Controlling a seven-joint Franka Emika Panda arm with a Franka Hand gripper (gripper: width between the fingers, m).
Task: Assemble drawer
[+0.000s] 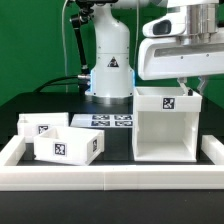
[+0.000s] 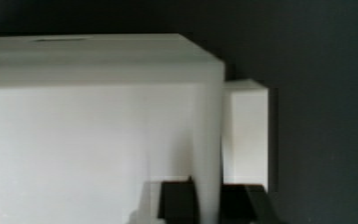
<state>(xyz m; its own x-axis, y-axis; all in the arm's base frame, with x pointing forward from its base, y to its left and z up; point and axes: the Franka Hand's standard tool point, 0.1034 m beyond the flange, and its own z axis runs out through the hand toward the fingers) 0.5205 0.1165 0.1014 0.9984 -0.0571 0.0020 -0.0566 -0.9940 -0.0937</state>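
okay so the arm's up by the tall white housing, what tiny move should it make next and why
Probably keep hold of the rim and pull the housing toward the exterior camera. The gripper is shut at the top rim of the housing, apparently holding the rim, while both small boxes lie loose toward the exterior view's left.

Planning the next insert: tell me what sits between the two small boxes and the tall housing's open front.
Only a flat printed sheet does. The two small boxes sit on the black table toward the exterior view's left, the housing toward its right, with a sheet of printed markers on the table between. The shut pincer is at the housing's top right side wall.
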